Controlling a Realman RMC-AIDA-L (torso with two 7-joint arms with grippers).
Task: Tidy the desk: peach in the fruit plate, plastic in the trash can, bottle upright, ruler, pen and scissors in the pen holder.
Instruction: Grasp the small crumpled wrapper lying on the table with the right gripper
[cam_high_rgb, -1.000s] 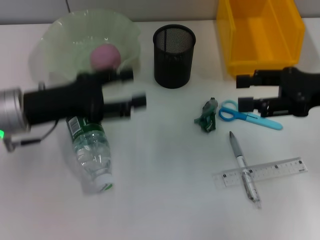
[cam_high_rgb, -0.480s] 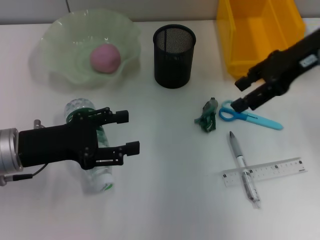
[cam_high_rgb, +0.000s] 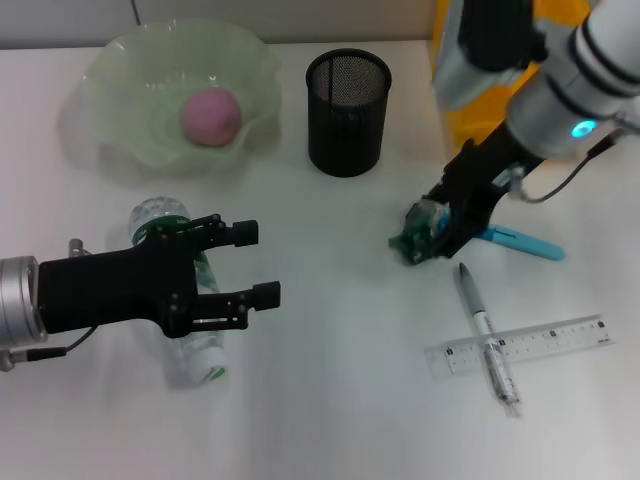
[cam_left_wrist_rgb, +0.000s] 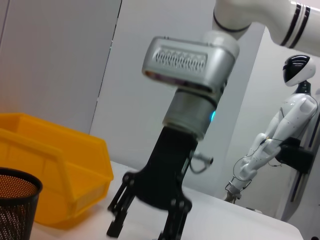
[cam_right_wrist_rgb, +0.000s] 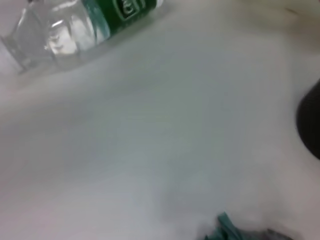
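Since half a second earlier, right tool had swung down from beside the yellow bin to the crumpled plastic at bench centre-right, fingers spread, presumably to straddle it for the trash run. Left tool hovered, spread, over the lying bottle at near left. Peach sat in the fruit plate; scissors, pen and ruler lay untouched.

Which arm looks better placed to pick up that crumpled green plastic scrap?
The right gripper, hanging right at the plastic scrap. The left gripper hovers open over the lying bottle, far across the desk.
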